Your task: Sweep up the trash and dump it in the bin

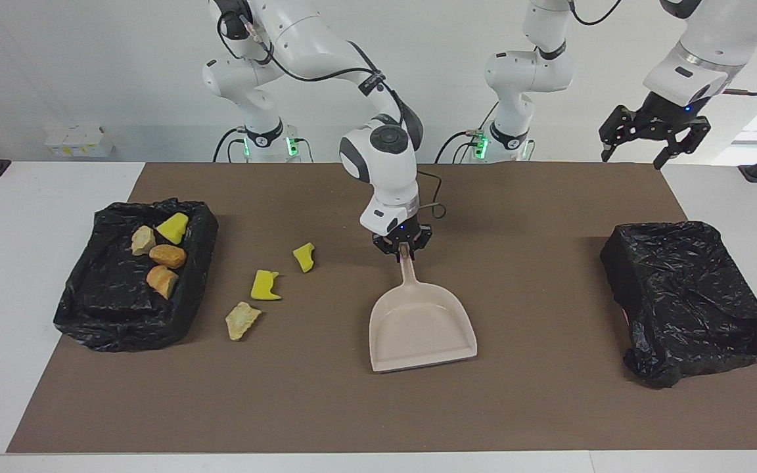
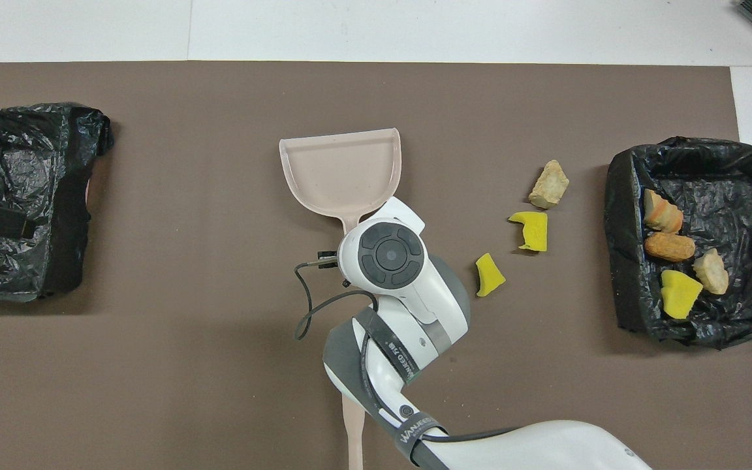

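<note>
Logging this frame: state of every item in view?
right gripper: shut on dustpan handle
dustpan: empty, flat on mat
left gripper: open, waiting, raised
trash: three pieces on mat, four in bin
bin: open
second bin: no trash visible
brush: untouched

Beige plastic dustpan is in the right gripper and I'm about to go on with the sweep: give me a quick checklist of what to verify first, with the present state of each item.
1. Right gripper shut on the handle of the beige plastic dustpan: ok.
2. Dustpan tray empty: ok.
3. Loose trash on the brown mat: two bright yellow sponge pieces and one pale tan rock-like lump lie outside the bin: not ok.
4. Black-bagged bin at the right arm's end holds four pieces: ok.
5. Beige brush not gripped; only its handle shows under the right arm in the overhead view: not ok.
6. Left gripper open, waiting raised at its own end of the table: ok.
</note>
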You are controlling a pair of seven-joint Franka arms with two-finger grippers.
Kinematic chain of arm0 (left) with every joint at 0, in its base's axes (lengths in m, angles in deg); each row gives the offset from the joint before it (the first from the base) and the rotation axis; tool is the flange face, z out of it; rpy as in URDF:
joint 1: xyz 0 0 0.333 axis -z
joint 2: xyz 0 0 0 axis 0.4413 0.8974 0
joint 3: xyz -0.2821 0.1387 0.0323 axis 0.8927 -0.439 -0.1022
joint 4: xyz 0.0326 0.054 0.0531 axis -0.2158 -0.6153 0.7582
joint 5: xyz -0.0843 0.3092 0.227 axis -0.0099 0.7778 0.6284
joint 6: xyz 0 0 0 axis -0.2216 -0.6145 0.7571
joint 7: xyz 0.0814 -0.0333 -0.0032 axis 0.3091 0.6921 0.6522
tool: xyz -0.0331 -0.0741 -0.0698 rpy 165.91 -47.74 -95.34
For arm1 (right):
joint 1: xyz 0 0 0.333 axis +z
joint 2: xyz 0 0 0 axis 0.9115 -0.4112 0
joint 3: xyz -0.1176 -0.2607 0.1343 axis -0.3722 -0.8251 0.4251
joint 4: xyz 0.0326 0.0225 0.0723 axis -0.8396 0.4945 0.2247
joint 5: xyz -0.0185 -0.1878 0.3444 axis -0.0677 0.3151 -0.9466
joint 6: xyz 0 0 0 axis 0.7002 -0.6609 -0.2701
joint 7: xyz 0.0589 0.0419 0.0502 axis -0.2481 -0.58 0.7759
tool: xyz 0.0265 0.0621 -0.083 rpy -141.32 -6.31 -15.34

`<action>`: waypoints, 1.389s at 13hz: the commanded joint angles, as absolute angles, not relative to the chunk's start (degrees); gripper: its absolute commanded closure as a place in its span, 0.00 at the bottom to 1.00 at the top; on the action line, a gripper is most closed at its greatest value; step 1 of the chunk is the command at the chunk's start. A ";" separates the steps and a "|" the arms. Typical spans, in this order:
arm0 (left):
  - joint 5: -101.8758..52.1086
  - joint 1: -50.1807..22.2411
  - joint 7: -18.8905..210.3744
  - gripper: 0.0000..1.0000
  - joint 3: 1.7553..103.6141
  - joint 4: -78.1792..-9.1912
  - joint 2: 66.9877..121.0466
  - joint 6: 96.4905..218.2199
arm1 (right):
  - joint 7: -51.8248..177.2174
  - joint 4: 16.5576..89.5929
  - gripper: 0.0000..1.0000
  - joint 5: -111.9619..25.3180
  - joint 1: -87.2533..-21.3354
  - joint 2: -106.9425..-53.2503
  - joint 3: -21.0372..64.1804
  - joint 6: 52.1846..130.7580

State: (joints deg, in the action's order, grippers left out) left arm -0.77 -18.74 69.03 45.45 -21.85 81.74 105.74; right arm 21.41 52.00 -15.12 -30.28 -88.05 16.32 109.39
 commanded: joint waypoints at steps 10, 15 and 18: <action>1.84 -21.71 67.82 0.00 49.48 -23.52 82.20 107.92 | 22.79 53.03 0.00 -16.69 -31.18 -86.03 16.04 102.99; 1.84 -21.36 69.05 0.00 49.31 -23.52 82.29 107.92 | 21.65 59.25 0.00 -21.94 -29.08 -79.80 16.39 98.50; 1.75 -20.31 69.84 0.00 49.57 -23.52 83.16 110.01 | 17.37 64.53 0.00 -22.14 -24.95 -75.14 16.39 99.12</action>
